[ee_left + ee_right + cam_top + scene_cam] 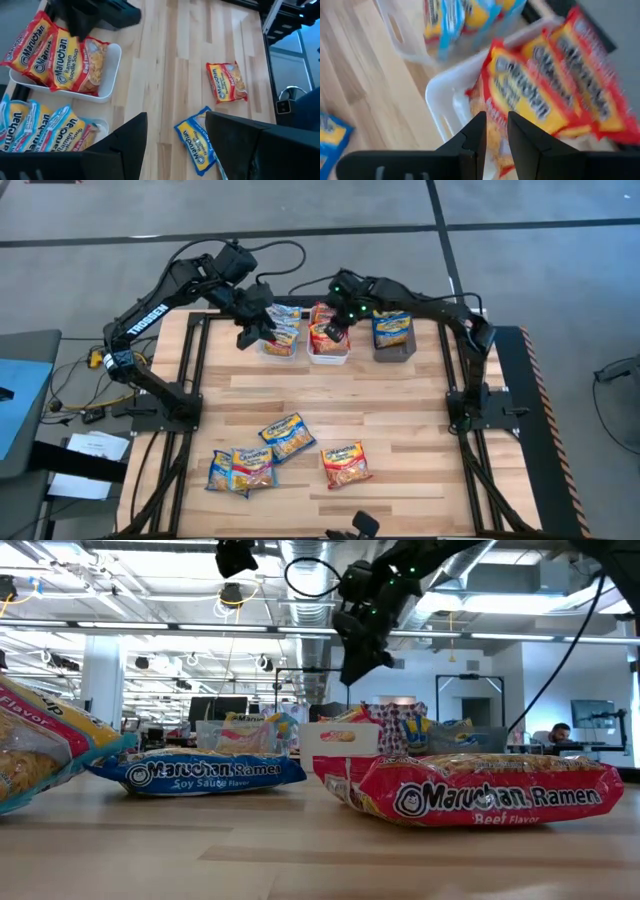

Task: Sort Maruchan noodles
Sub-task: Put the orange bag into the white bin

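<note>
Three bins stand in a row at the table's far middle. The clear bin (279,344) holds blue Maruchan packets (37,125). The white bin (329,352) holds red ones (545,100), and the grey bin (394,346) holds a packet (391,328). My left gripper (255,332) hangs partly open above the clear bin's left side with nothing between its fingers (175,147). My right gripper (336,328) hovers over the white bin. Its fingers (496,135) stand a narrow gap apart above the red packets, clear of them in the low view (352,665).
Loose packets lie flat on the near half of the table: a blue one (287,435), a blue and a light-blue-edged one overlapping (241,470), and a red one (346,464). Bare wood lies between them and the bins. Both arm bases stand at the table's side edges.
</note>
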Motion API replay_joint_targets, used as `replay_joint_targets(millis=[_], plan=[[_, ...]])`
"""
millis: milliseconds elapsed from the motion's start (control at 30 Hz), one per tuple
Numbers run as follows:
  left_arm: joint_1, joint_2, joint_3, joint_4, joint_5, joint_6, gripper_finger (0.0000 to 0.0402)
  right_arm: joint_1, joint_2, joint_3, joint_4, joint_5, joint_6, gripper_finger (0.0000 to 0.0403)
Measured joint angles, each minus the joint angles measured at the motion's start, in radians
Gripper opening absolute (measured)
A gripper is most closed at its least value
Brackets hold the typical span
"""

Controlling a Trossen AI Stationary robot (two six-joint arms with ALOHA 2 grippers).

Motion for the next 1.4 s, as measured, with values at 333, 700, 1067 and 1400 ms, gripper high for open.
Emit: replay_joint_targets(millis=[333, 700, 1067, 1400], plan=[[0.001, 0.000, 0.000, 0.000, -0.042, -0.003, 0.0188, 0.023, 0.095, 0.000, -0.068, -0.005, -0.010, 0.0102], [0.001, 0.000, 0.000, -0.001, -0.048, -0.004, 0.0188, 0.029, 0.103, -0.005, -0.110, 0.028, 0.027, 0.0102], [0.001, 0.000, 0.000, -0.002, -0.048, -0.003, 0.0188, 0.053, 0.203, -0.006, -0.128, 0.054, 0.030, 0.0102], [0.001, 0.000, 0.000, -0.002, -0.050, 0.013, 0.0188, 0.042, 0.210, -0.007, -0.062, 0.113, 0.150, 0.0102]])
